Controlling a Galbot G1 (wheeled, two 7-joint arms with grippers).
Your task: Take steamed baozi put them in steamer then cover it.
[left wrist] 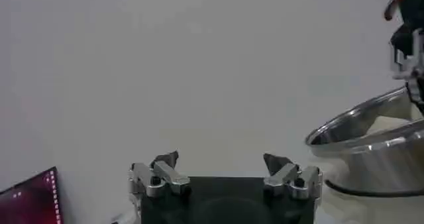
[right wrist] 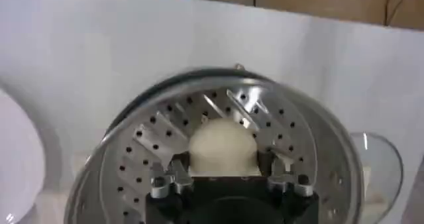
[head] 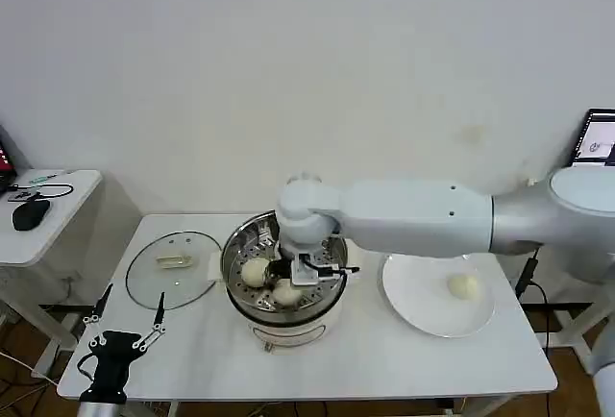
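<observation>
The right hand [right wrist: 224, 172] is inside the steamer [head: 240, 244], gripping a baozi [right wrist: 222, 146]. Another baozi [head: 255, 270] sits at its 9 o'clock. The left hand [head: 125, 326] waits open.

A plain white wall [head: 288, 61] stands behind the white table [head: 384, 359]. A smaller white side table [head: 53, 215] stands at the left, over brown floor [head: 29, 340].

A glass lid [head: 173, 268] lay on the white worktop [head: 384, 359], a white plate [head: 423, 306] sat opposite, and a black mouse [head: 31, 211] rested on a side table [head: 58, 234].
</observation>
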